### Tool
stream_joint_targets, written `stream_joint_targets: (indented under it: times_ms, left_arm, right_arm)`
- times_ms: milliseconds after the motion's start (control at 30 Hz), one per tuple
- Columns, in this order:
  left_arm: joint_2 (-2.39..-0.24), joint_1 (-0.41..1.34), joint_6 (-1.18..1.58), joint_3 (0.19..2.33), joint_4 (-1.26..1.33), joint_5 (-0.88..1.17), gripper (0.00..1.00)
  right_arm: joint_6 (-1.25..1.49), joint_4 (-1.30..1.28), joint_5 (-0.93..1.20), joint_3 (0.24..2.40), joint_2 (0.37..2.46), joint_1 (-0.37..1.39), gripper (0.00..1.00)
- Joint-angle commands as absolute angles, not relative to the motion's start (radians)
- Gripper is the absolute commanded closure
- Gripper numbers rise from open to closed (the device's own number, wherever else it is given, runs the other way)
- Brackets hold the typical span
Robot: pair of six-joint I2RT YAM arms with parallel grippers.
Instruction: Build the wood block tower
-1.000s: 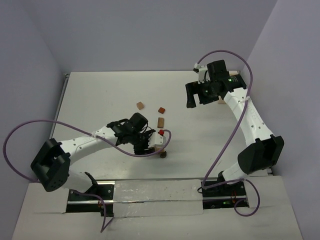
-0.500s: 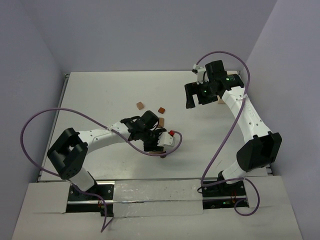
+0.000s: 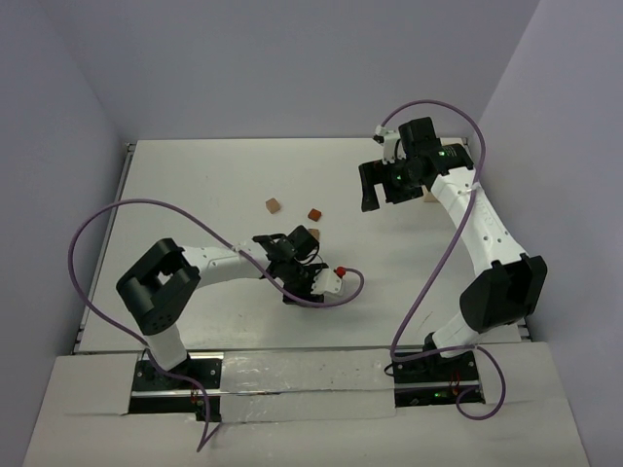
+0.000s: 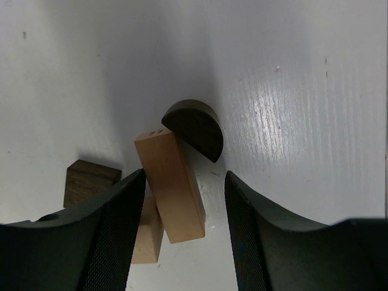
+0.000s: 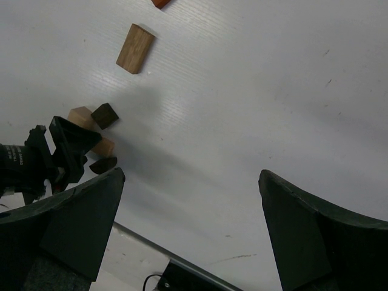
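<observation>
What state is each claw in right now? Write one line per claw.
Left claw: open around the light tan block, not gripping it.
Right claw: open, holding nothing.

Left wrist view: lower tan block (image 4: 148, 236) half hidden behind upper tan block (image 4: 170, 188) and left finger (image 4: 91, 242). Top view: left gripper (image 3: 302, 290) covers both. Right wrist view: reddish block (image 5: 160, 2) cut off by the picture's top edge.

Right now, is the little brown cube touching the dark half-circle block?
Apart. Left wrist view: the tan block lies between the brown cube and the half-circle block.
</observation>
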State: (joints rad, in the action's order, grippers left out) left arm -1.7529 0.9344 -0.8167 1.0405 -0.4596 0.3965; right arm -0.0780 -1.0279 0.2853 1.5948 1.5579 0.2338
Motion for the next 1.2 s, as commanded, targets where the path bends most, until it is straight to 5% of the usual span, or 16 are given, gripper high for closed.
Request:
stream_joint_targets:
  times_ms: [0,367,500,700,933,1167]
  left_arm:
    - [-1.767,0.937,-0.835,1.080,-0.425,0.407,0.39]
    - [-1.789,0.937,-0.827,1.079,-0.428,0.393,0.43]
    - [-1.761,0.937,-0.802,1.095,-0.451,0.400,0.76]
    - [-1.632,0.937,-0.729,1.158,-0.530,0.403,0.98]
    - [-1.609,0.661,-0.646,1.509,-0.806,0.631,1.00]
    - [-1.830,0.348,-0.652,1.664,-0.701,0.494,1.00]
  right_arm:
    - [-0.078,-1.002,0.316,1.602,1.557,0.233,0.00]
    - [-0.080,-1.006,0.324,1.608,1.563,0.235,0.00]
    - [-0.077,-1.008,0.324,1.612,1.562,0.235,0.00]
    - [-0.078,-1.018,0.330,1.631,1.559,0.235,0.00]
    - [-0.081,-1.030,0.316,1.680,1.581,0.233,0.01]
    - [-0.079,-1.042,0.318,1.707,1.611,0.233,0.02]
